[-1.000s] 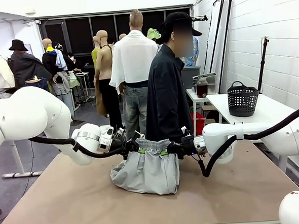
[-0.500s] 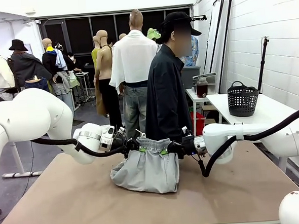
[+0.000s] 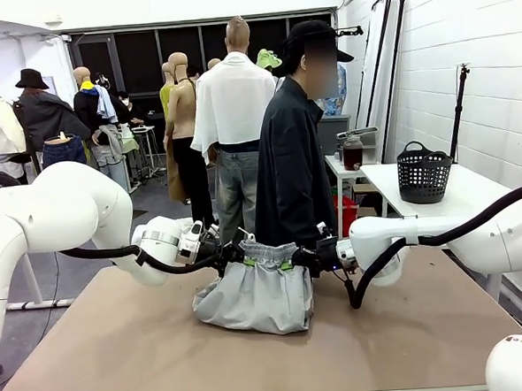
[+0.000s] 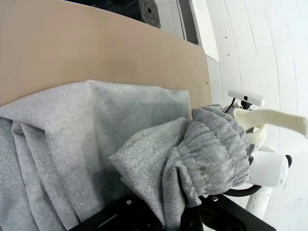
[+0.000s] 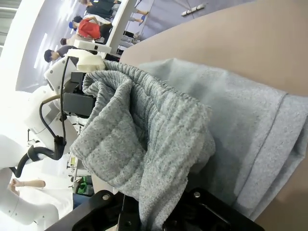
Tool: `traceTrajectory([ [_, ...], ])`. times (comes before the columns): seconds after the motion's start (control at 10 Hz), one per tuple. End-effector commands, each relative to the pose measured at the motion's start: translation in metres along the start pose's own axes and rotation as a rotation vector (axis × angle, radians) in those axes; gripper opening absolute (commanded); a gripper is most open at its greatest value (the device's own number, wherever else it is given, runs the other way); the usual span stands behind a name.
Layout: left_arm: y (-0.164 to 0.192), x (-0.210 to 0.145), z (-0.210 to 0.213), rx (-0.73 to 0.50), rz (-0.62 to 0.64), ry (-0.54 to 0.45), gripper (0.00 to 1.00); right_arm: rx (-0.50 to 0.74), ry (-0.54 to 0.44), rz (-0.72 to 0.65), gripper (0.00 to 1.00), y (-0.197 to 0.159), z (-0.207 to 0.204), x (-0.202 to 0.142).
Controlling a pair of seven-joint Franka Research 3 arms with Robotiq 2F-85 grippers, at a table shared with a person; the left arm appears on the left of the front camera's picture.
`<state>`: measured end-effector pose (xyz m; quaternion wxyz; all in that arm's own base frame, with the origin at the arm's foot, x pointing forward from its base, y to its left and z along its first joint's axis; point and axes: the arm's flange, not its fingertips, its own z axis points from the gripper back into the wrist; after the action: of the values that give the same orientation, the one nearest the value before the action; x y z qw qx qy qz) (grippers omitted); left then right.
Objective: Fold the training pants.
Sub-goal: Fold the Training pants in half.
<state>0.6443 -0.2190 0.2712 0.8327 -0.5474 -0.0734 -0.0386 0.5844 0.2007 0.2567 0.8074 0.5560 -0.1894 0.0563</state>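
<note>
In the front view the training pants (image 3: pixel 254 295) sit near the middle of the counter (image 3: pixel 119 346), bunched into a short, wide heap. Their gathered waistband is lifted clear of the wood and stretched side to side between the two arms. The left hand (image 3: pixel 240 258) pinches the waistband's left end and the right hand (image 3: pixel 293 263) pinches its right end, both pressed together on the cloth. The waistband's long axis runs across the counter from one hand to the other, and the rest of the fabric hangs from it and rests on the wood toward the robot's side. Each hand is as near the garment as the other, so the coming fold likely turns on carrying that held edge evenly over the lower heap. A person stands just beyond the far edge, behind the pants. A black mesh basket (image 3: pixel 424 175) stands on a white side table at the right; its contents cannot be made out.

In the left wrist view the left hand (image 4: pixel 190 216) is clamped on a thick fold of grey jersey (image 4: pixel 202 154), with flatter layers spread on the counter beyond.

In the right wrist view the right hand (image 5: pixel 154 214) grips a ribbed bunch of waistband (image 5: pixel 144 139), the smoother cloth lying flat alongside.
</note>
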Motion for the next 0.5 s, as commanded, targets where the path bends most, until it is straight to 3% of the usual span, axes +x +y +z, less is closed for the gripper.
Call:
traceTrajectory([
  [0.0,0.0085,0.0210,0.0056,0.042,0.032,0.000,0.00,-0.054,-0.023,-0.037,0.00,-0.0061,-0.0005,0.0082],
  [0.1,0.0102,0.0228,0.0040,0.045,0.038,0.005,0.00,-0.055,-0.025,-0.039,0.00,-0.0060,0.0005,0.0086],
  [0.2,0.0110,0.0233,0.0035,0.041,0.043,0.010,0.08,-0.056,-0.026,-0.046,0.05,-0.0054,0.0011,0.0085],
  [0.4,0.0122,0.0243,0.0032,0.036,0.048,0.006,0.48,-0.064,-0.025,-0.062,0.45,-0.0050,0.0032,0.0092],
])
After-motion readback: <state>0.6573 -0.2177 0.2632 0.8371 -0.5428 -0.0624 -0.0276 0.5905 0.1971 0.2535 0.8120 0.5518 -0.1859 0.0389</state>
